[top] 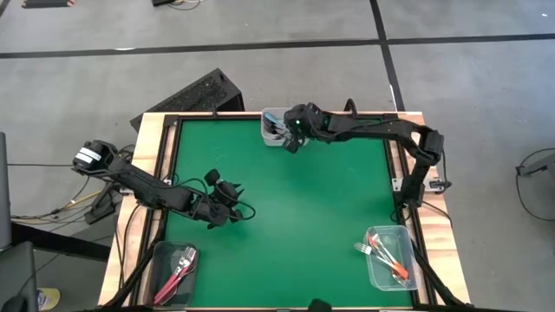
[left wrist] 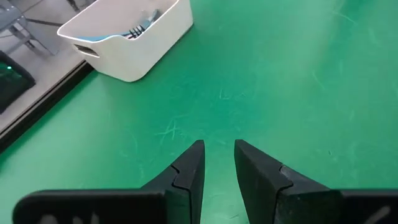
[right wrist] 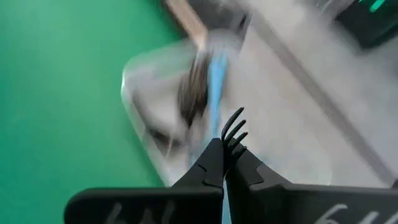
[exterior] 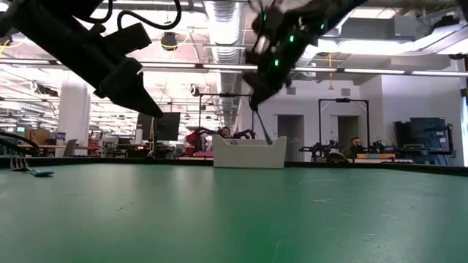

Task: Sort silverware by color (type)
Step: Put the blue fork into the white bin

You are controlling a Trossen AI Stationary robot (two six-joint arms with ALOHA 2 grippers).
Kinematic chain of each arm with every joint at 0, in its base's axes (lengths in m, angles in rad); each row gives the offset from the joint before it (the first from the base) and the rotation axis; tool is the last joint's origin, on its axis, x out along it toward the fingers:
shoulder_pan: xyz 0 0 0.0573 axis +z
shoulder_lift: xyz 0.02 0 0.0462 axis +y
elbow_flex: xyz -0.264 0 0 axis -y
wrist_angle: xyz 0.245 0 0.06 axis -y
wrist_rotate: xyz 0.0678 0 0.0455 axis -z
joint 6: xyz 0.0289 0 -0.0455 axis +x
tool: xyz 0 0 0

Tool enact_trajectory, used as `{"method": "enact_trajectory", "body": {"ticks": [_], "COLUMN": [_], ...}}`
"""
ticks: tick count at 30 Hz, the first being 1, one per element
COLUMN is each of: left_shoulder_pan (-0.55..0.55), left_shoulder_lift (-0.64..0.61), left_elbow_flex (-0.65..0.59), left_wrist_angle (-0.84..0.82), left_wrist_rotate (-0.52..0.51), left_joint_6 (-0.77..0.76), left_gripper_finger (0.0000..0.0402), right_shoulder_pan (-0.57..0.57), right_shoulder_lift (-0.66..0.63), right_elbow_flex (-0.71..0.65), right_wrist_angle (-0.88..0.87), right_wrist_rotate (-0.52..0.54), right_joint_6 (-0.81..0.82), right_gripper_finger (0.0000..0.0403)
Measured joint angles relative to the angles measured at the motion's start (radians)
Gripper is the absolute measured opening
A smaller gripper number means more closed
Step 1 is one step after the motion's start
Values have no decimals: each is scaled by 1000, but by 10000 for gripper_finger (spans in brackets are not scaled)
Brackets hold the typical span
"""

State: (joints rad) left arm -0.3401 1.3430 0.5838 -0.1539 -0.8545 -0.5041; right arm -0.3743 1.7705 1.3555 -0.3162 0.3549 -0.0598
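Blue-handled fork (right wrist: 229,140) is clamped tines-up in the right tool (right wrist: 224,163), hanging right over the far container (top: 276,126), probably to join the blues. Left tool (left wrist: 219,163) is parted and empty, hovering mid-left over the green worktop (top: 329,208).

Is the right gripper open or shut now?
Shut. The right gripper has its fingers pressed together on a fork, whose tines stick out above the white container.

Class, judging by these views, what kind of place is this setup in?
Probably a robotics lab or workshop hall: a green-topped work table on bare concrete floor, ceiling strip lights, and more equipment benches behind.
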Motion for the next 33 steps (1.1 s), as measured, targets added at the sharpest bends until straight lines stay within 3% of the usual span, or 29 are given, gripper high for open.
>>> {"method": "enact_trajectory", "body": {"ticks": [3, 11, 21, 27, 33], "left_shoulder_pan": [1, 6, 6, 6, 6], "left_shoulder_lift": [0, 0, 0, 0, 0], "left_elbow_flex": [0, 0, 0, 0, 0], "left_wrist_angle": [-6, -48, -129, -155, -329], "left_wrist_rotate": [-34, -60, -32, -4, 124], "left_joint_6": [-35, -107, -224, -289, -477], "left_gripper_finger": [78, 78, 78, 78, 78], "right_shoulder_pan": [-41, -126, -132, -140, -117], "right_shoulder_lift": [40, 158, 142, 102, 92], "right_elbow_flex": [2, 87, 163, 214, 215], "right_wrist_angle": [-10, -71, -17, -22, -116], "right_wrist_rotate": [-40, -188, -182, -142, -143], "right_joint_6": [31, 112, 53, 35, 33], "right_gripper_finger": [24, 111, 231, 244, 244]}}
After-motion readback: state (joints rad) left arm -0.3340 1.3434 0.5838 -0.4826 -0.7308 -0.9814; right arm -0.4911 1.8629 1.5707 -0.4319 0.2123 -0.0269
